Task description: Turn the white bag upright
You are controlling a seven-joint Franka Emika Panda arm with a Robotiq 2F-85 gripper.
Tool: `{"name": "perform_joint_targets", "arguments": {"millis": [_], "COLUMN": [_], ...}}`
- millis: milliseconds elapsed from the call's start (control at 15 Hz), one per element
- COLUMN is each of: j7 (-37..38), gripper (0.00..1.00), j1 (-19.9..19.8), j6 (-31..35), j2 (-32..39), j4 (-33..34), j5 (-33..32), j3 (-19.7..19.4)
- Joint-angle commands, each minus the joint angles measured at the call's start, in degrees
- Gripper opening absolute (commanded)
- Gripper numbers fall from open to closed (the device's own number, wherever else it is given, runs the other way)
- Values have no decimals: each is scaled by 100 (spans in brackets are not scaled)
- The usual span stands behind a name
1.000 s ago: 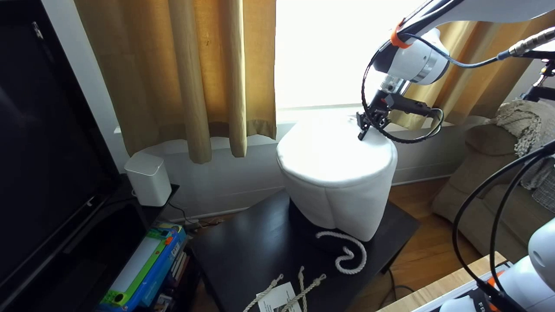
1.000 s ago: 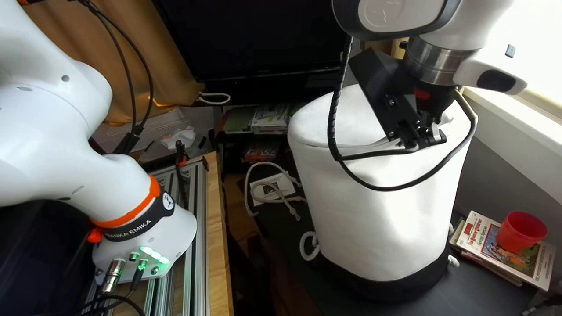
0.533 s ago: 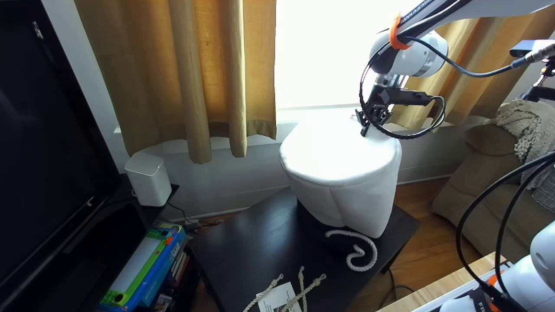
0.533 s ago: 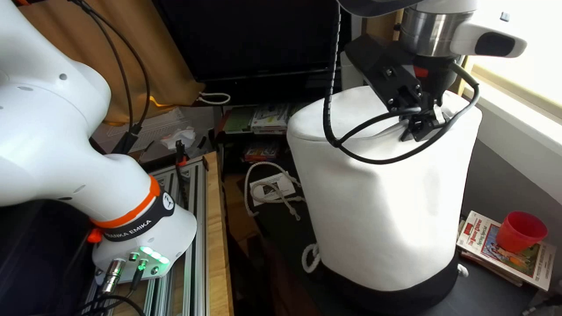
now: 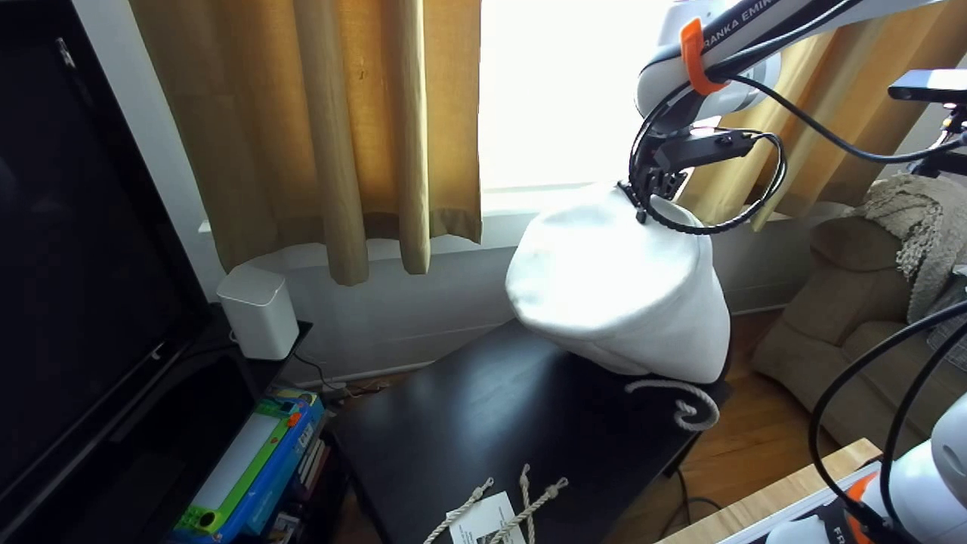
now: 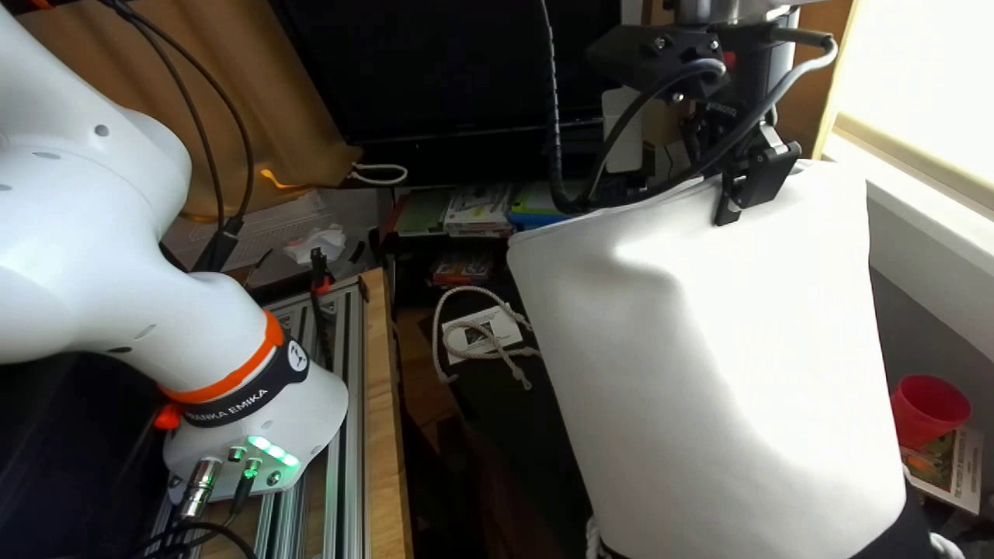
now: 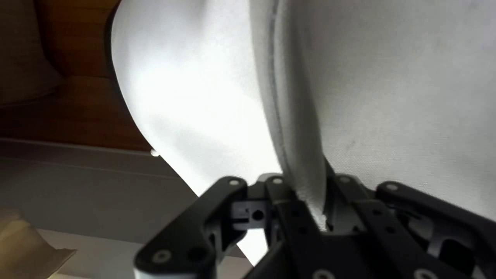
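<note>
The white bag [image 5: 604,272] is mouth-down and tilted over the black table. Its closed flat end is uppermost, and it fills much of an exterior view [image 6: 714,349]. Its black rim [image 6: 901,536] shows at the lower end, and a white cord handle [image 5: 699,412] hangs near the table's edge. The mouth's inside is hidden. My gripper [image 5: 636,202] is at the upper edge of the bag, with its fingers pinching the seam; this also shows in an exterior view [image 6: 749,190]. In the wrist view, a fold of white fabric [image 7: 286,116] runs between the fingers [image 7: 310,190].
The black table [image 5: 483,431] carries cords and a card [image 5: 487,517]. A red cup [image 6: 928,407] stands on books [image 6: 959,466] behind the bag. The window sill [image 6: 932,225], the television [image 5: 91,227] and a small white device [image 5: 261,313] are nearby.
My gripper has risen with the bag's upper edge in it. The bag has tipped further, and its lower rim end has slid across the table toward the table's edge.
</note>
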Motion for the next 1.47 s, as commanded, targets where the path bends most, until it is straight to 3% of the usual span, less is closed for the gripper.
{"name": "perform_joint_targets", "arguments": {"millis": [0,333,533,600,733,1200,1400], "j7": [917,1709,1702,1692,1613,1429,901], "gripper": [3,3,3,35,41,95,100], "j1": [196,440,536,562,601,629,592], "j6": [-18,45,163,198,215,259,456], "j2": [-153,83,227,273,360,525,569], "j4": [-319,-413,-425,-423,-407,-360,-360], "j5": [-551,-457,-141,-79,70,619,1148], "j3": [206,457,551,573,601,622,667]}}
